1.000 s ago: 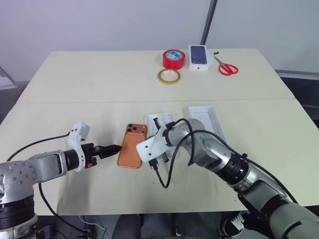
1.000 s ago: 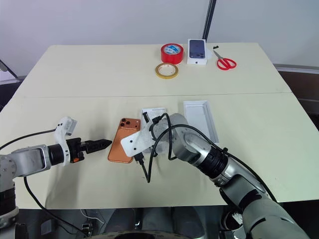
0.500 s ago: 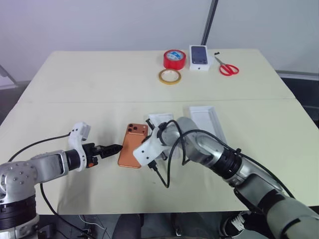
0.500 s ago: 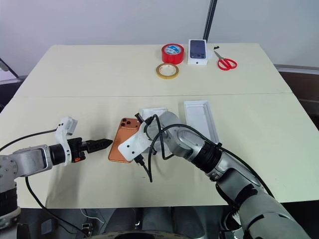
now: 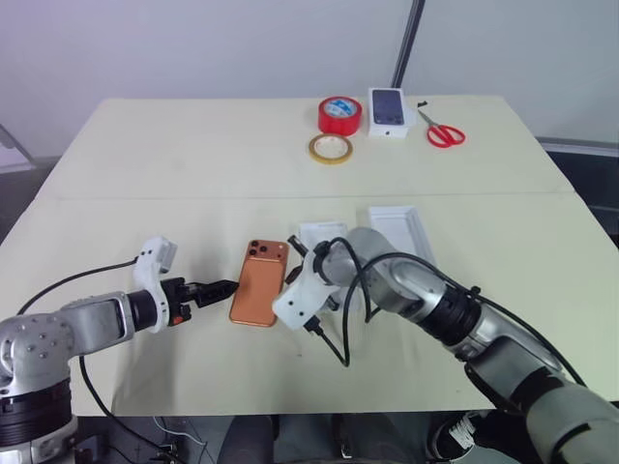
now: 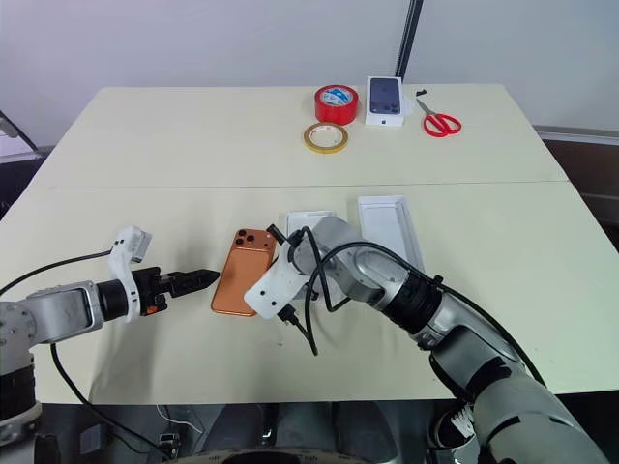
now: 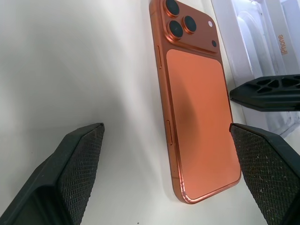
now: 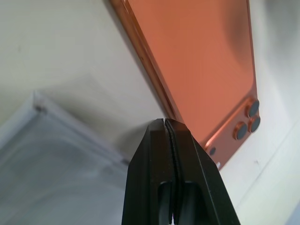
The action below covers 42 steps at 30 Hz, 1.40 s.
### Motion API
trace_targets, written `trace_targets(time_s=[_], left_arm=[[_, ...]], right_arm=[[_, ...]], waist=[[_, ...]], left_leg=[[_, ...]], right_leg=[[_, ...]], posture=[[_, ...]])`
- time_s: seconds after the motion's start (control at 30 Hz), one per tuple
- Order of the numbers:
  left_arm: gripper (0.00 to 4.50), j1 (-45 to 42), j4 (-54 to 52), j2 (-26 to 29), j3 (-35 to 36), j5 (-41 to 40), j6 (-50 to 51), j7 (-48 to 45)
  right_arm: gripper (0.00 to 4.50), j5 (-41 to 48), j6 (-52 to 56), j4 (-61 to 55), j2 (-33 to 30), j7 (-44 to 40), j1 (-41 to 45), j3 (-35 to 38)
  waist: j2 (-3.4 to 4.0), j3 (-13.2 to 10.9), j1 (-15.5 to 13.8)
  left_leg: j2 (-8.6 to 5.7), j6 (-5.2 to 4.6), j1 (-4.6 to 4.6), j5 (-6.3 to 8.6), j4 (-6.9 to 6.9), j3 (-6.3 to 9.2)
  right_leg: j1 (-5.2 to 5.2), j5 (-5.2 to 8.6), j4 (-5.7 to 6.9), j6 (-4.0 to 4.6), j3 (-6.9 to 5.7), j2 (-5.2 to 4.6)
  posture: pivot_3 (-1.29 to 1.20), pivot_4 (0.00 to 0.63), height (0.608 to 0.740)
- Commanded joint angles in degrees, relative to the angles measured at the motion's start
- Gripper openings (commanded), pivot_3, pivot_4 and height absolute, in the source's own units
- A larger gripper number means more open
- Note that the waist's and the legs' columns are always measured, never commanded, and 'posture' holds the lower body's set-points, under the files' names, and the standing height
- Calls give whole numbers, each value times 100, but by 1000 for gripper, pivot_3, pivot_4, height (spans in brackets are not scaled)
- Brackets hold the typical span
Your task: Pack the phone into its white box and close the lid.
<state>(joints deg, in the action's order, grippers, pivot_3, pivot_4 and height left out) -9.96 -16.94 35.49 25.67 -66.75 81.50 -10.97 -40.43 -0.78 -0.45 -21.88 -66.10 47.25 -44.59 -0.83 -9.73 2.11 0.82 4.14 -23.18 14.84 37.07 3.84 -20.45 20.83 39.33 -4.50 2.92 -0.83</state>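
Phone [image 5: 259, 296]: copper-orange, lying back-up on the cream table [image 5: 174, 174] near its front edge, three dark lenses in the corner at its far end. No writing readable on its back.

Left gripper [image 5: 221, 287]: at the phone's 9 o'clock, pointing at its long edge, fingers spread wide; in the left wrist view the textured pads [image 7: 77, 164] stand either side of the phone without touching it.

Right gripper [image 8: 168, 126]: at the phone's 3 o'clock, fingers pressed together on nothing, tips at the phone's long edge; contact cannot be told.

White moulded insert [image 5: 319, 235]: just beyond the right gripper, at the phone's 2 o'clock. A white edge beside it in the left wrist view reads "iPhone" in orange letters.

White tray [image 5: 401, 232]: further out at 3 o'clock, open side up.

Far table edge, 12 to 1 o'clock: tan tape ring [image 5: 329, 148], red tape roll [image 5: 338, 114], small white box with a dark phone picture [image 5: 386, 111], red-handled scissors [image 5: 443, 130].
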Motion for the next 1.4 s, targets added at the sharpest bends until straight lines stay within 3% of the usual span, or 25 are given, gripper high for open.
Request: trace_targets(time_s=[0.03, 0.27, 0.53, 0.87, 1.3, 1.4], left_arm=[[4500, -26, -93, -77, -98, -38, 2, 41], [4500, -29, -103, -184, -236, -220, 235, 27], [4500, -374, 162, -770, -272, -611, 577, 405], [4500, -808, 663, -1283, 177, -1164, 623, 1156], [4500, -552, 994, -839, 423, -1981, -86, 2026], [3692, -366, 902, -785, 249, -2230, -221, 2140]], right_arm=[[35, -46, 74, 234, 280, 168, -82, -35], [35, -91, 31, 687, 569, 654, -76, 55], [35, -99, 37, 776, 663, 845, -254, 108], [35, -186, 106, 708, 707, 849, -428, 147], [35, -200, 210, 536, 713, 756, -510, 210], [0, -196, 209, 530, 727, 763, -509, 205]], waist=[[-2, 1, 18], [-1, 1, 50], [-1, 1, 11], [-9, 2, -12], [-8, 0, 37], [-7, -1, 36]], left_leg=[[0, 0, 2, 0, 0, 0], [7, 2, 23, -1, -10, 0], [2, 1, 73, 0, -14, 0], [-5, 0, 92, 2, -10, 12], [3, 5, 88, 0, -25, 13], [3, 5, 87, 0, -25, 13]], right_leg=[[1, 0, 0, 0, 0, 0], [11, 0, 3, 0, 2, 8], [49, 0, -8, 0, 1, 2], [95, 0, -16, 0, -8, -1], [83, 1, -22, 0, -7, 6], [84, 1, -25, 0, -7, 5]], posture=[[0, 150, 740], [0, 150, 740], [0, 150, 740], [0, 150, 740], [0, 150, 740], [0, 150, 740]])
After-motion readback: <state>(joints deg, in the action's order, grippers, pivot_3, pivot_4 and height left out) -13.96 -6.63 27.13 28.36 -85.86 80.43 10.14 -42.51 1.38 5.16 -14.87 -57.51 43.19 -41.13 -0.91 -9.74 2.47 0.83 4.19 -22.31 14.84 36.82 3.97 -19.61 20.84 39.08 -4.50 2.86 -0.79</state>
